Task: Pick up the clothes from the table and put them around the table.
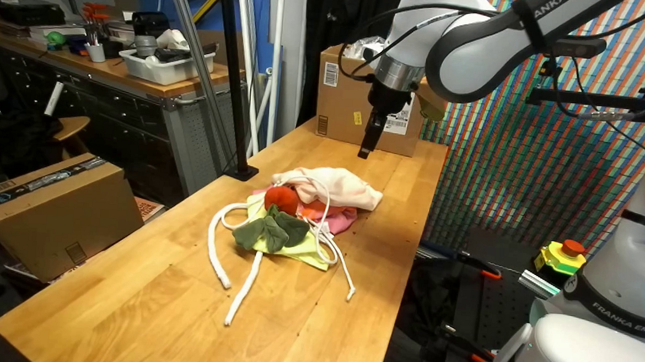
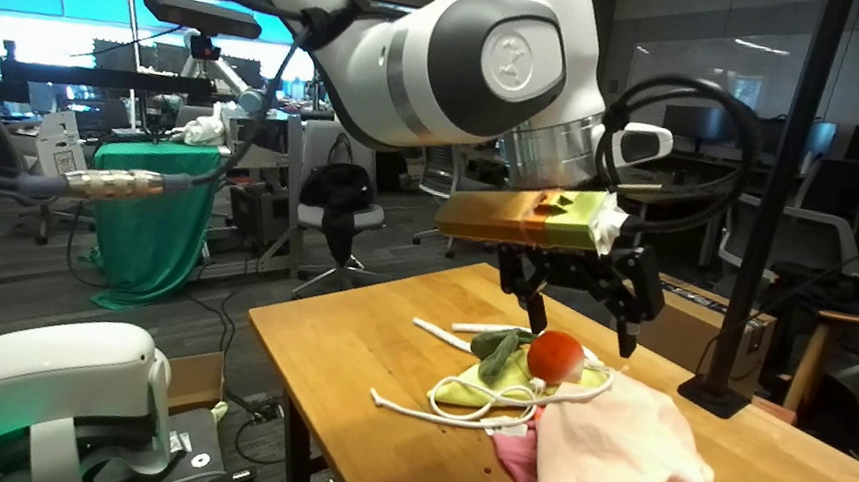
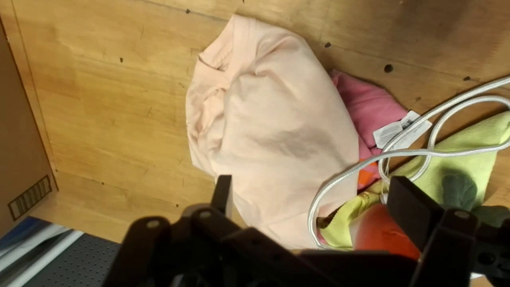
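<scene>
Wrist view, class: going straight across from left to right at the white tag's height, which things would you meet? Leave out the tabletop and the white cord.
Cardboard box, pale peach cloth, pink cloth, white tag, yellow-green cloth.

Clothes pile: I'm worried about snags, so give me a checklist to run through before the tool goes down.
1. Tool open: ok, jaws apart, nothing held.
2. Tool off the pale cloth: ok, a gap shows between them in an exterior view.
3. Pale cloth free of the cord: not ok, the cord crosses it in the wrist view.
4. Pale cloth apart from the pink cloth: not ok, they overlap.
5. Red ball loose from the yellow cloth: cannot tell.
</scene>
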### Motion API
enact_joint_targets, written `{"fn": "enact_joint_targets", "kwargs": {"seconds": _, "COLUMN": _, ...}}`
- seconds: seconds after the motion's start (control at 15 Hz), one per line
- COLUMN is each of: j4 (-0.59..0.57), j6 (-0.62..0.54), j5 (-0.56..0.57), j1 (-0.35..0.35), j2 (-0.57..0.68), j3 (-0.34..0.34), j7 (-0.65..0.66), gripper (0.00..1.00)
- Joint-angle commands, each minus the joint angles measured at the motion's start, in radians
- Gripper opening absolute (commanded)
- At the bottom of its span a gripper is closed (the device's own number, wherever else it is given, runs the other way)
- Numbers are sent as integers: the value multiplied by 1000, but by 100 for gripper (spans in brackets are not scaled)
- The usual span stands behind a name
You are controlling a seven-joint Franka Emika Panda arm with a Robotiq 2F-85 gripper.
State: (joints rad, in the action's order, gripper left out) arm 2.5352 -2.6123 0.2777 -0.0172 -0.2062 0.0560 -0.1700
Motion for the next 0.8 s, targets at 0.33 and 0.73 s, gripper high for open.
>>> {"fn": "enact_joint_targets", "kwargs": {"seconds": 0.33, "j4": -165, "j6": -169, "j5": -10, "j1": 23, "j2": 254, "j3": -53, "j7": -51, "gripper": 100}}
{"fn": "enact_joint_targets", "kwargs": {"seconds": 0.73, "j4": -206, "j6": -219, "j5": -110, "j1": 53, "j2": 330, "j3": -116, "j7": -92, "gripper": 100}}
